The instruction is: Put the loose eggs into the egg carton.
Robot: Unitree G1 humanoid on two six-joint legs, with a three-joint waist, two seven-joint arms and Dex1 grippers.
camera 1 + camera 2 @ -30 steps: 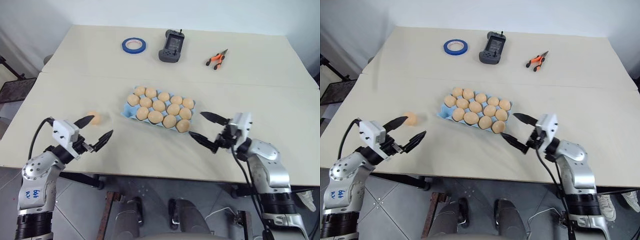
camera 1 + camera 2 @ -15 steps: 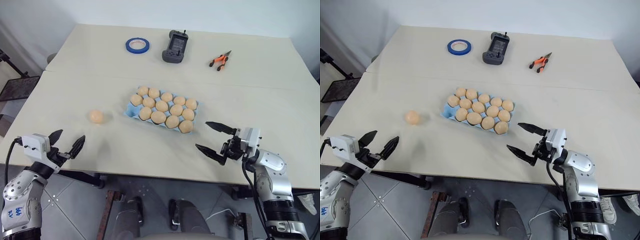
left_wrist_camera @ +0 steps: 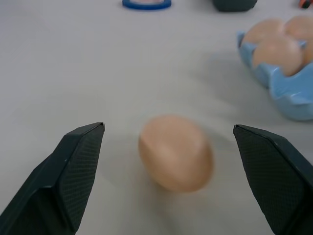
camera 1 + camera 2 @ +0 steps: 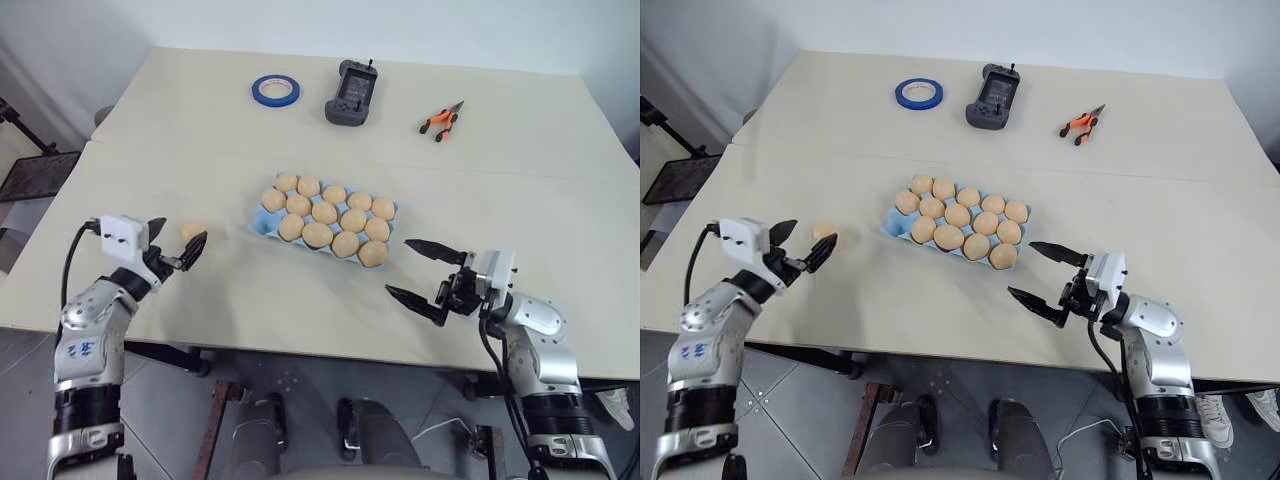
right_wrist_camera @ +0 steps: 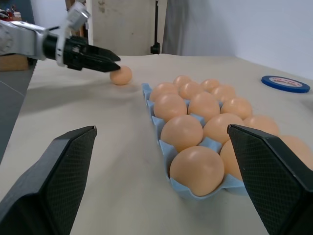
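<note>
Left wrist view shows one loose egg (image 3: 176,152) lying on the table (image 4: 200,130), left of the carton (image 4: 262,222) and a little apart from it. The left gripper (image 4: 172,246) has its fingers spread wide, one on each side of the egg, and they do not touch it. The right gripper (image 4: 424,273) is also spread wide and holds nothing; it hovers near the carton's right front corner. The carton is almost full of eggs. I judge the egg light, smooth and fragile, and it can roll away. It is best to take it gently across its widest middle.
</note>
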